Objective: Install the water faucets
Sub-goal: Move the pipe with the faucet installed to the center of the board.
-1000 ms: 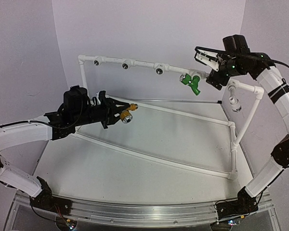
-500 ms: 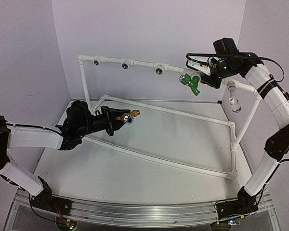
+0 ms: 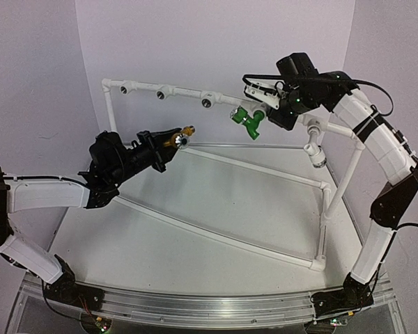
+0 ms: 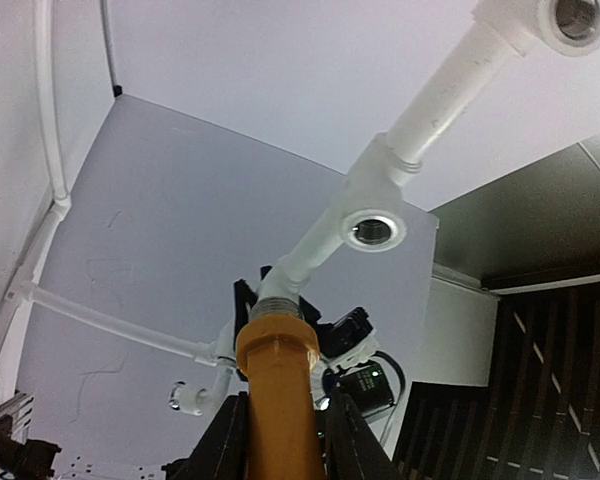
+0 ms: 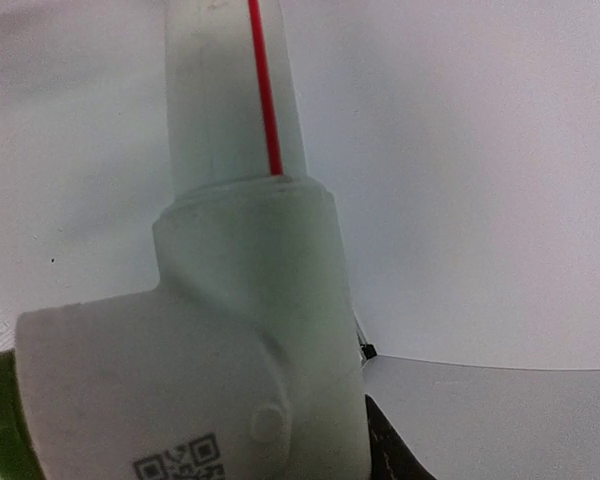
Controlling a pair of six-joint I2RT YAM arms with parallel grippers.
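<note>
My left gripper is shut on the yellow-orange water faucet, held in the air below the top rail of the white pipe frame. In the left wrist view the faucet sits between both fingers. Its threaded end points up at a dark socket, a short way from it. The green water faucet hangs from the rail. Just right of it, my right gripper is shut on the frame's fitting, which fills the right wrist view.
The top rail carries three dark sockets left of the green faucet. Another fitting hangs from the right rail. The frame's lower rails lie across the table, with a post at the right. Walls stand close behind and at both sides.
My right gripper has closed on the frame beside the green faucet, and the whole frame has shifted left with it. My left arm has raised the orange faucet toward the top rail.
</note>
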